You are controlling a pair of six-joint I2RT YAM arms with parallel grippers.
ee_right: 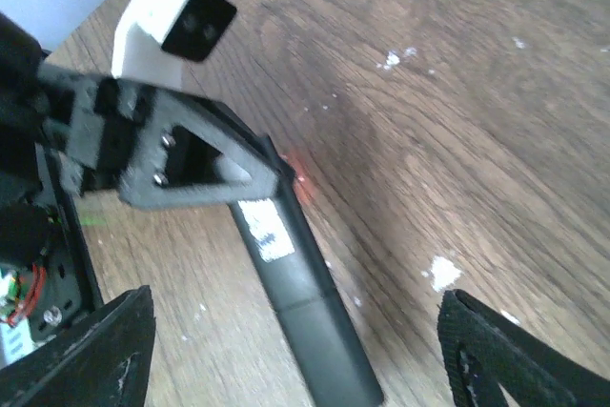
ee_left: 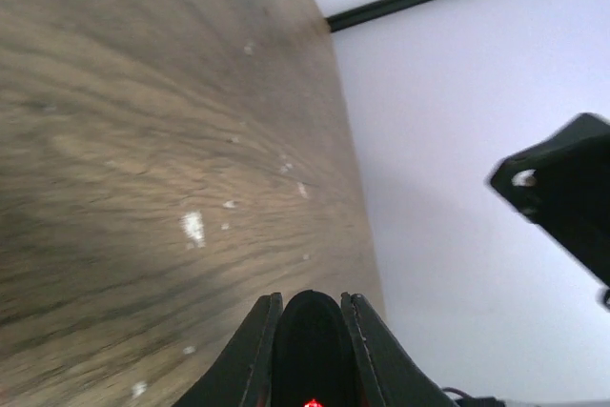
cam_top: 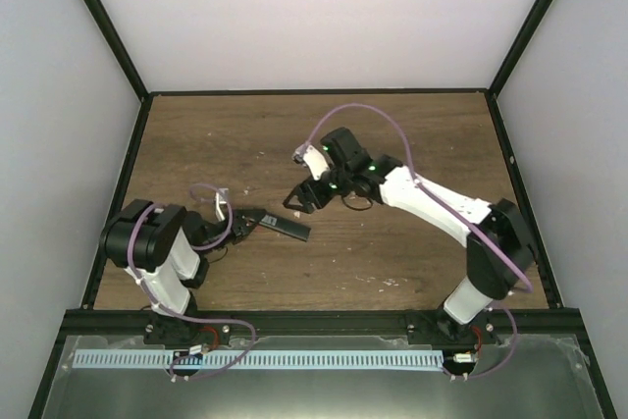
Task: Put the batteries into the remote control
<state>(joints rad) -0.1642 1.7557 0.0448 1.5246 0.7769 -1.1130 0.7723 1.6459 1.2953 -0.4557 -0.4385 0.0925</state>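
Left fingers [ee_left: 259, 357]: clenched on the remote, one finger on the upward face and one underneath, gripping at one end only.
Remote [ee_right: 310, 321]: a black bar reaching out from the left fingers, its free end between and below the right fingers. It is held up off the bench.
Label [ee_right: 265, 231]: a white patch on the upward face, just past the left fingers. This suggests the back is up. A seam crosses the body further out and is probably the cover line.
Right fingers [ee_right: 95, 359]: released, spread wide and empty. They hover over the free end and touch nothing.
Batteries: not visible in any view, so their place cannot be told.
Bench [cam_top: 412, 134]: brown wood with white specks [ee_right: 443, 272] scattered beside the right fingers.
Handling, remote: judged light and rigid with a smooth shell. Held at one end, it may pivot under a downward push. Steady it across the narrow width, near the seam.
Handling, batteries: judged hard and slick and prone to rolling. Grip each across the barrel at mid-length, not by the ends.
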